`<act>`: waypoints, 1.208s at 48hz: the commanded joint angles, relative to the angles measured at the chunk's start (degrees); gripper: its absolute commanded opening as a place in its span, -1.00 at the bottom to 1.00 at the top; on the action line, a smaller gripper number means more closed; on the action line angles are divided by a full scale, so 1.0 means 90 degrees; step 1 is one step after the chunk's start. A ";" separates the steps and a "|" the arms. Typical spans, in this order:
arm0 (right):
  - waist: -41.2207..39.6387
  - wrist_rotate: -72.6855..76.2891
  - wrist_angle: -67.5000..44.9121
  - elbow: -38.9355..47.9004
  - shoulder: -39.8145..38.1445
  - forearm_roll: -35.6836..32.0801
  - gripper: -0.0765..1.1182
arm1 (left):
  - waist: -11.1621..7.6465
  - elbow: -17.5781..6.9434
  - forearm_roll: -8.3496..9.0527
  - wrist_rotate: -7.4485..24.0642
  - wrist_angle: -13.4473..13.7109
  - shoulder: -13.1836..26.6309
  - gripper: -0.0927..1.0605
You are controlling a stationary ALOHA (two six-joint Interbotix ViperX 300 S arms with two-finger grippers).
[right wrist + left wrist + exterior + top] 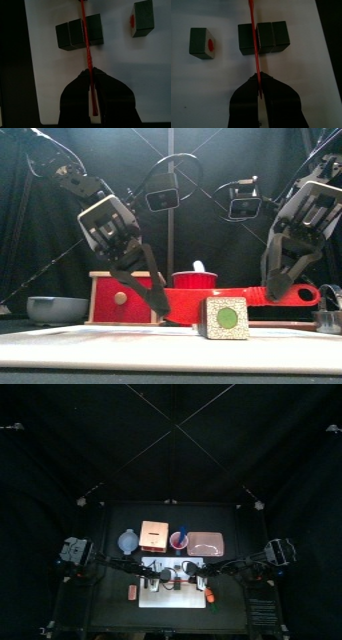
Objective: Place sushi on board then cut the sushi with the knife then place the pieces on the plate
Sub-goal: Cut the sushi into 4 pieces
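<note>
Nearest the desk's front edge lies the white cutting board [107, 343]. On it stands one cut piece [225, 318] of sushi, with a dark green rim, a pale face and a red oval at its centre. It stands apart from the sushi roll [264, 37], which is three dark green blocks pressed together in a row and lying flat on the board (the wrist views show it best).

The red knife [254, 295] runs level over the roll. Its thin blade is lined up close to a seam, with one block on one side and two on the other. Whether the edge touches the blocks cannot be told.

Both arms slope down and inward from above. The left tool [158, 310] is pinched narrow on the blade's end, and the right tool [278, 291] is closed round the thicker handle end, so the knife spans from one to the other.

Bare white board lies all around the roll and the piece. A clear strip separates the roll's end from the board's edge, with dark desk beyond.

Farther back stands a red cup [195, 281]. Beside it, toward the left arm's side, is a wooden box [118, 293] with a red drawer front, and then a blue-grey bowl [56, 308]. The pink tray [206, 542] lies on the cup's other side, near the back edge and close behind the board, with the black back curtain [171, 444] behind it all.
</note>
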 commanded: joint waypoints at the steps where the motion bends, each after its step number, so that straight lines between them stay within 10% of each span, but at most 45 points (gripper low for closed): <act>1: 0.0039 0.0010 0.0010 -0.0098 0.0059 0.0039 -0.27 | -0.0020 -0.0107 -0.0059 0.0010 0.0010 0.0020 -0.16; 58: -0.0459 0.0010 0.0010 -0.0127 -0.0020 -0.0342 -0.27 | 0.0234 -0.0176 0.0244 0.0049 -0.0029 0.0039 -0.16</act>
